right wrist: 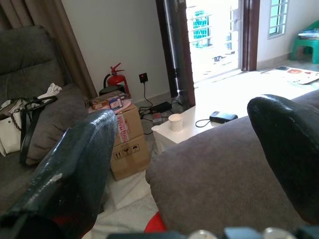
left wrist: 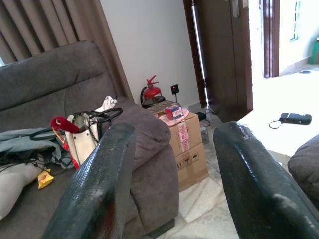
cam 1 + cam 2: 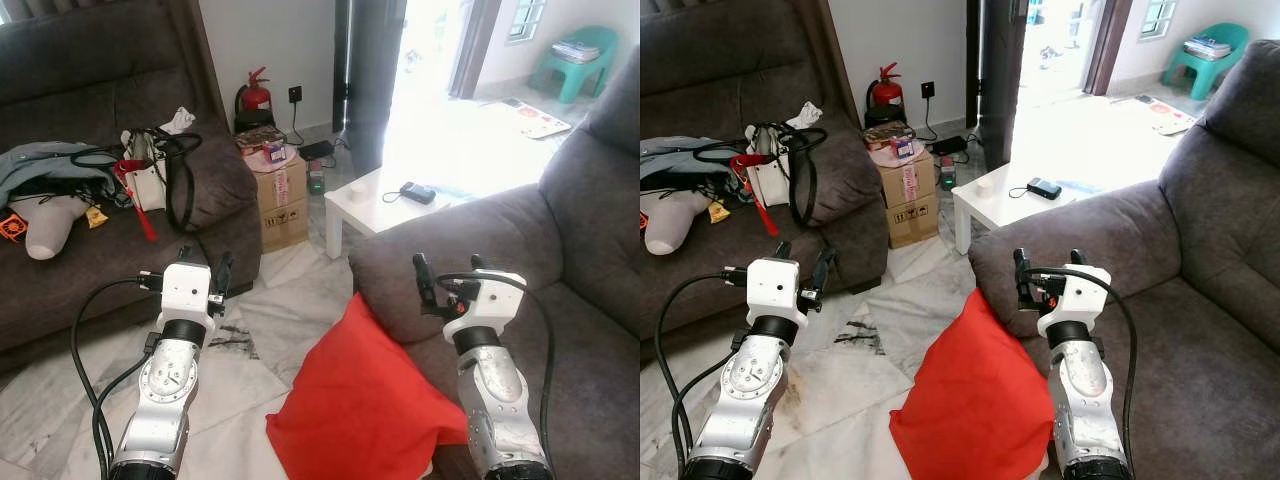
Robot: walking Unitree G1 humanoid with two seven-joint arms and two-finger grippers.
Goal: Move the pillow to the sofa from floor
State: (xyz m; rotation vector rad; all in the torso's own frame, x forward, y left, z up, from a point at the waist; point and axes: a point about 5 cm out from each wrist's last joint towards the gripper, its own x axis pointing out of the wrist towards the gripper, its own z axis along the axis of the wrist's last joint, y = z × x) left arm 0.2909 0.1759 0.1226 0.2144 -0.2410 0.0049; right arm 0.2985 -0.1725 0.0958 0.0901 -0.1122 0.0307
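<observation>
Red pillow stands on the floor, leaning against the grey sofa on the robot's right, between two raised silver arms. Left gripper hovers over the floor, jaws wide, empty. Right gripper hangs above the sofa arm, jaws wide. Left wrist view: a cardboard box beside another sofa. Right wrist view: a white counter carrying a cup.
</observation>
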